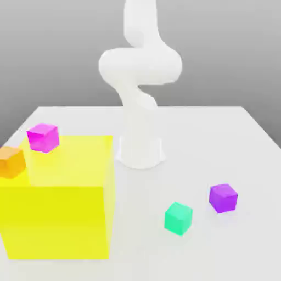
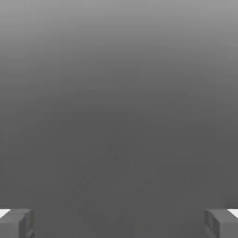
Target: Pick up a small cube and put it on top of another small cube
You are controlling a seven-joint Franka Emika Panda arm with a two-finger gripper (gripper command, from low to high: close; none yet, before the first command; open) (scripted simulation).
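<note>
Four small cubes show in the exterior view. A green cube (image 1: 178,218) and a purple cube (image 1: 223,198) sit on the white table (image 1: 219,137) toward the exterior view's right, a short gap between them. A magenta cube (image 1: 43,137) and an orange cube (image 1: 11,162) are at the far left edge of a big yellow block (image 1: 60,208); whether they rest on it or stand behind it I cannot tell. In the hand view my gripper (image 2: 119,223) is open, its grey fingertips (image 2: 16,223) wide apart with nothing between them, facing plain grey background.
The white arm's base (image 1: 140,151) stands mid-table behind the cubes, and its links rise out of the top of the picture. The large yellow block fills the front left of the table.
</note>
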